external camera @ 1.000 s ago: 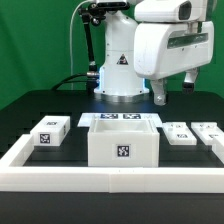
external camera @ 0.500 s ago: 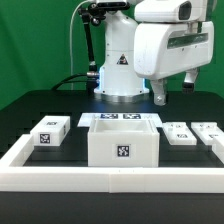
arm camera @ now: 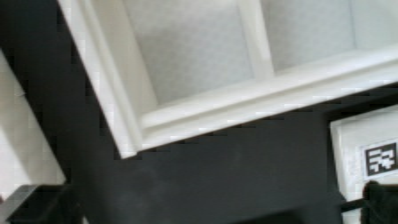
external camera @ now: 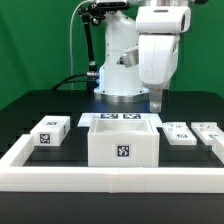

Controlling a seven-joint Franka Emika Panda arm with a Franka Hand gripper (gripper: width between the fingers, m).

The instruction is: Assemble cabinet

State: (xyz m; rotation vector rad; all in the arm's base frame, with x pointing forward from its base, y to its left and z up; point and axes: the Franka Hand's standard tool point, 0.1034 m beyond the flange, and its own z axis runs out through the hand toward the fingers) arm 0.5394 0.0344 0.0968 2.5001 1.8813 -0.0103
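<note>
I see the cabinet (external camera: 123, 143) box standing, loose pieces (external camera: 182, 133) either side not yet fitted; gripper (external camera: 157, 100) spread apart, empty.

One cabinet body (external camera: 123, 143), an open white box, stands on the one black counter (external camera: 25, 110), with a single black-and-white tag (external camera: 124, 153) on its front. There are three loose white pieces. One is the left block (external camera: 50, 131), at the exterior view's left of the box. Two are at its right, the inner right block (external camera: 180, 133) and the outer right block (external camera: 207, 131). Each of the three carries one tag on top. One marker board (external camera: 122, 118) lies behind the box; two tags show on it. One low white border frame (external camera: 100, 178) edges the counter. One robot arm (external camera: 158, 45) is in view.
</note>
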